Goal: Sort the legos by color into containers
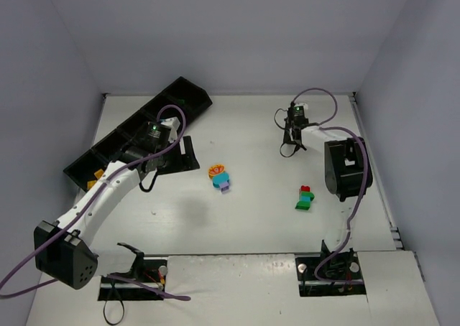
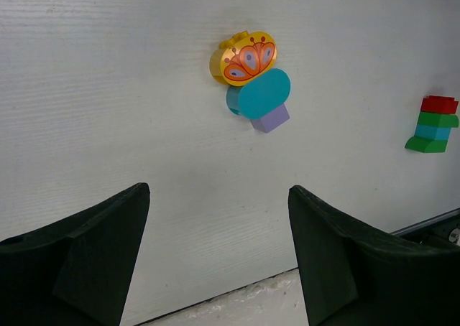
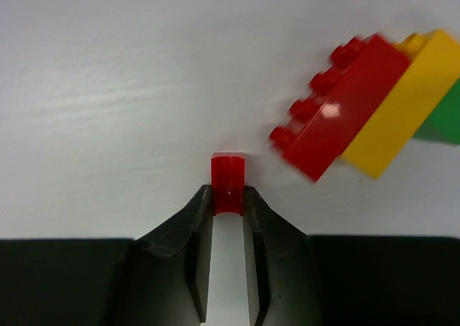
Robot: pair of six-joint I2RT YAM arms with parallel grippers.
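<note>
A long black plastic tray [image 1: 192, 90] of square compartments lies slantwise on the white table [image 1: 251, 125]. Something small and orange [image 1: 96, 174] sits toward the tray's near end; which compartment it is in cannot be told.

Just right of the tray, the left gripper [image 2: 219, 255] hangs with its fingers wide apart, holding nothing. Further right of the tray lies a stuck-together cluster of legos: a yellow-orange rounded brick printed with a butterfly [image 2: 248, 59], a teal oval brick [image 2: 260, 94] and a small lilac block [image 2: 272, 118]. Further still from the tray is a stepped stack [image 2: 433, 123] with red on top, then green, teal and green.

Nearer the tray than the stepped stack, the right gripper [image 3: 228, 197] is clamped on a small glossy red brick [image 3: 228, 169]. Just beside it, a studded red plate [image 3: 343, 102] is joined to a yellow brick [image 3: 402, 96] and a green one [image 3: 444, 118]; the three are tilted and slightly blurred.
</note>
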